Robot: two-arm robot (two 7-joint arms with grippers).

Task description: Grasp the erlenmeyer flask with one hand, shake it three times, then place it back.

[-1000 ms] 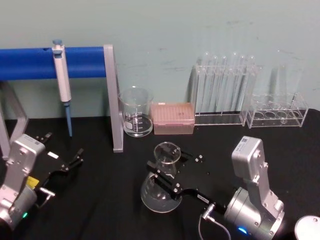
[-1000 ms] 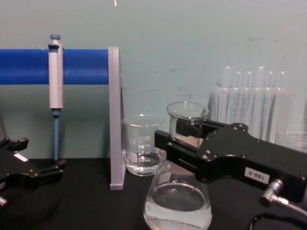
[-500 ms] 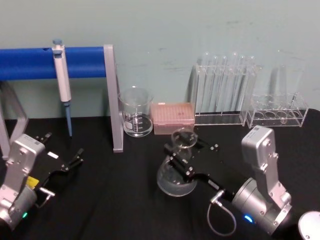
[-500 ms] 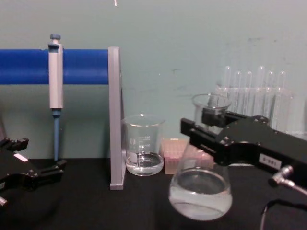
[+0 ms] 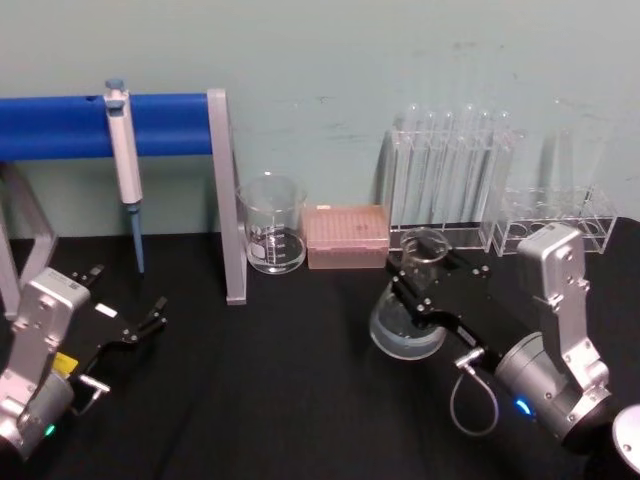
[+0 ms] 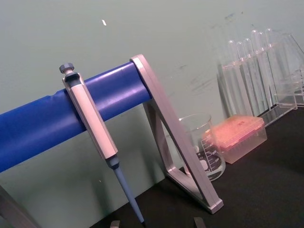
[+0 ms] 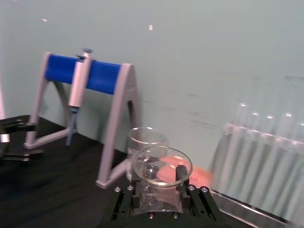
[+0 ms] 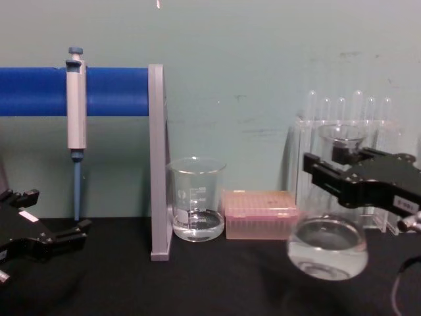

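Note:
The erlenmeyer flask (image 5: 408, 322) is clear glass with a little clear liquid in its wide base. My right gripper (image 5: 428, 283) is shut on its neck and holds it just above the black table, right of centre, in front of the test tube rack. In the chest view the flask (image 8: 327, 253) hangs clear of the table under the black right gripper (image 8: 342, 172). The right wrist view looks down on the flask's rim (image 7: 162, 167) between the fingers. My left gripper (image 5: 128, 312) rests open at the left, holding nothing.
Along the back wall stand a beaker (image 5: 271, 238) holding some liquid, a pink tip box (image 5: 345, 236), a rack of test tubes (image 5: 447, 190) and a second clear rack (image 5: 556, 222). A pipette (image 5: 124, 165) hangs on the blue-barred stand (image 5: 226, 200) at left.
My right gripper has carried the flask to the right and toward the back wall, from the table's middle to in front of the test tube rack. The left arm has not moved.

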